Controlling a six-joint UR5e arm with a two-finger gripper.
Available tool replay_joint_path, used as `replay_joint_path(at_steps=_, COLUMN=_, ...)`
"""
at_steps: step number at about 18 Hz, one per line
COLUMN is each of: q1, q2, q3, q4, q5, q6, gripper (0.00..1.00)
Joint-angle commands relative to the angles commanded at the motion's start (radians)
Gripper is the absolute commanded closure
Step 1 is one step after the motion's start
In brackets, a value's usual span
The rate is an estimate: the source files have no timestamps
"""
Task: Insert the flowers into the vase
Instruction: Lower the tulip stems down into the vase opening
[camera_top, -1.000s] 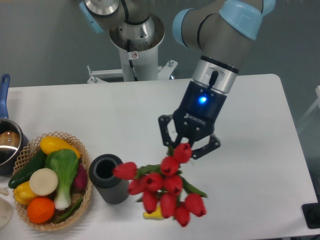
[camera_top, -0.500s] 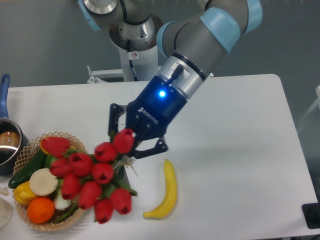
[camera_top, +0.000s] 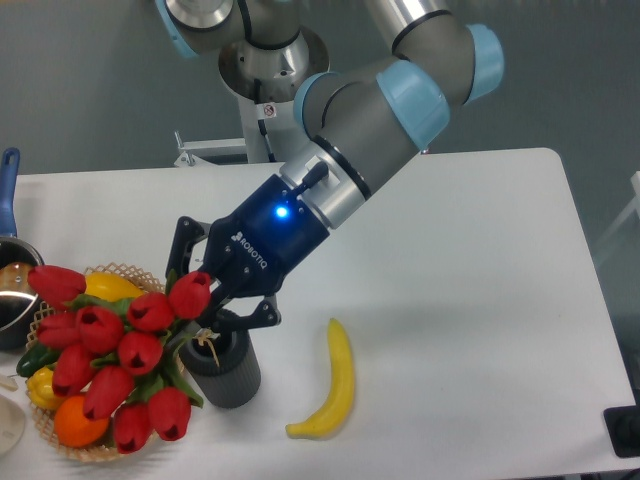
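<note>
My gripper (camera_top: 205, 300) is shut on the green stems of the flowers (camera_top: 110, 355), a tied bunch of red tulips. The blooms lean out to the left and cover much of the wicker basket. The stem ends with their twine sit right at the mouth of the vase (camera_top: 228, 368), a dark grey ribbed cylinder standing upright just below my fingers. The gripper hides most of the vase's opening, so I cannot tell how deep the stems reach.
A wicker basket (camera_top: 130, 275) of vegetables and fruit stands at the left, with a blue-handled metal pot (camera_top: 12, 285) behind it. A yellow banana (camera_top: 335, 385) lies on the white table to the right of the vase.
The arm has swung further left and tilted, carrying the tulips leftward over the basket. The stem ends now sit at the vase's mouth.
</note>
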Motion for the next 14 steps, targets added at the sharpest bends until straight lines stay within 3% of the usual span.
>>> replay_joint_path(at_steps=14, q1=0.003, q2=-0.012, q3=-0.167, q4=0.0, q5=0.084, q6=0.15, gripper=0.89)
